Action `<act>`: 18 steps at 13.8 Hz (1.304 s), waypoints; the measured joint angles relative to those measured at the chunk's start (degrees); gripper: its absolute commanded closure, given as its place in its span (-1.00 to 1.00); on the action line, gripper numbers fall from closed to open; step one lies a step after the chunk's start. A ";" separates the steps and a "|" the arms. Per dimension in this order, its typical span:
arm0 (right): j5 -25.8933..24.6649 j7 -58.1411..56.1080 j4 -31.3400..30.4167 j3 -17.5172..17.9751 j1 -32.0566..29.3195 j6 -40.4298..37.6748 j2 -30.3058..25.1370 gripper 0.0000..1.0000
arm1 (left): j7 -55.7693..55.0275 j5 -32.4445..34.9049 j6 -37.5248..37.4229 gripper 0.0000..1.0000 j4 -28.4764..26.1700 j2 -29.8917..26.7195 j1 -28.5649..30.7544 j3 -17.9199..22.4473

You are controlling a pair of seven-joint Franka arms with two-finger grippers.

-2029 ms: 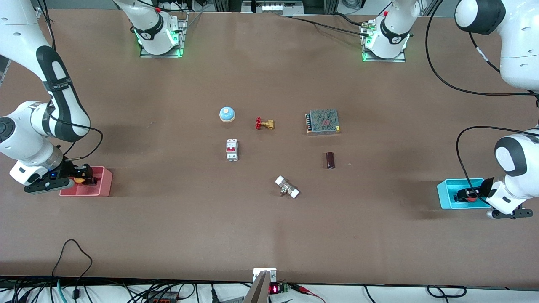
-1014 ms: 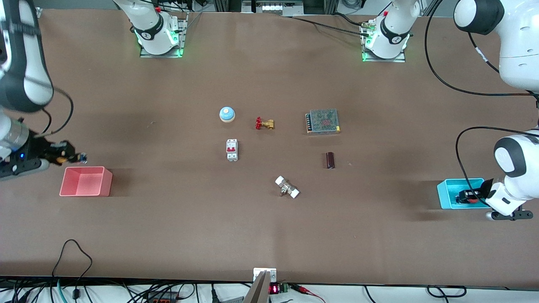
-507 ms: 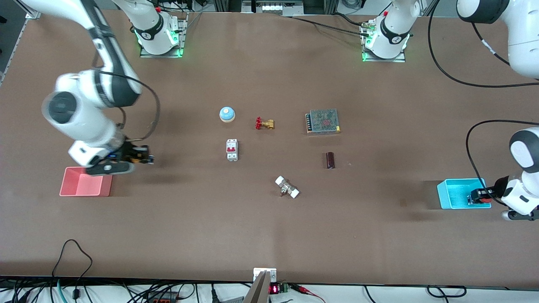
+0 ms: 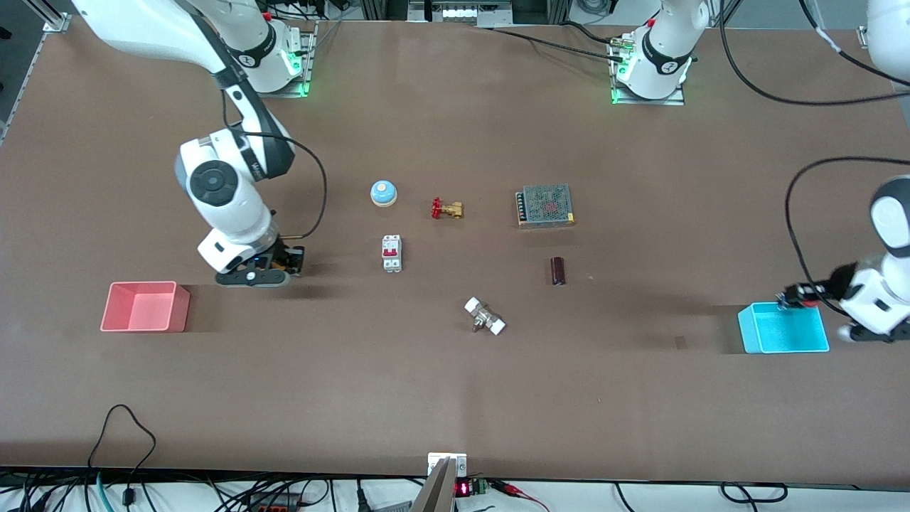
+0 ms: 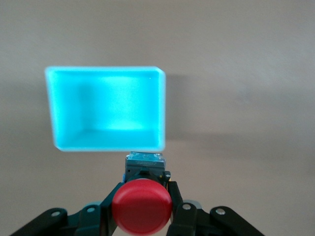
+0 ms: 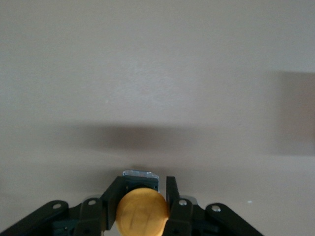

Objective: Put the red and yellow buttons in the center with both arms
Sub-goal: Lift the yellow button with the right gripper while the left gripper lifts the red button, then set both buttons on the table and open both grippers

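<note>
My right gripper (image 4: 290, 262) is shut on the orange-yellow button (image 6: 141, 212). It holds it low over bare brown tabletop (image 4: 334, 284), between the pink bin (image 4: 114, 323) and the white breaker (image 4: 392, 253). My left gripper (image 4: 791, 298) is shut on the red button (image 5: 141, 206). It holds it just above the blue bin (image 4: 746, 331), at that bin's edge farther from the front camera. In the left wrist view the blue bin (image 5: 162, 108) is empty. The black fingers (image 5: 175, 189) press the red button's body, and the fingers (image 6: 172, 189) in the right wrist view press the yellow one's body.
Around the table's middle stand a blue dome bell (image 4: 383, 193), a brass valve with a red handwheel (image 4: 446, 209), a meshed power supply (image 4: 545, 205), a dark cylinder (image 4: 558, 271) and a white-ended fitting (image 4: 485, 316). The pink bin is empty.
My right gripper lifted the yellow button out of the pink bin and carried it toward the table's middle. My left gripper raised the red button out of the blue bin.
</note>
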 measured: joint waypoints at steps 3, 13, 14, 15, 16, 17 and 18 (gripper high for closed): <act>-2.13 3.59 -0.08 0.00 1.79 0.98 0.65 0.60 | -3.19 -3.24 -0.06 0.20 -7.49 -4.04 -5.47 -0.08; -7.09 10.61 -0.21 0.13 3.24 2.61 3.00 -0.78 | -6.24 -5.66 24.42 0.19 -29.47 -5.02 -10.15 -0.81; -7.09 10.73 -0.21 0.13 3.24 2.70 3.01 -0.85 | -7.00 -5.88 26.07 0.17 -30.86 -5.04 -10.13 -0.81; -7.09 10.80 -0.17 0.13 3.23 2.86 3.00 -1.00 | -8.14 -6.34 27.19 0.15 -31.92 -5.04 -10.13 -0.82; -7.09 10.82 -0.05 0.13 3.21 3.01 3.00 -1.00 | -9.50 -6.53 27.64 0.01 -32.50 -5.12 -10.13 -0.84; -7.09 10.83 0.29 0.13 3.19 3.07 2.99 -1.00 | -10.64 -6.53 27.76 -0.43 -32.71 -5.29 -10.13 -0.87; -7.09 10.83 0.89 0.12 3.18 3.07 2.89 -1.00 | -11.24 -6.54 27.79 -0.99 -32.76 -5.38 -10.14 -0.91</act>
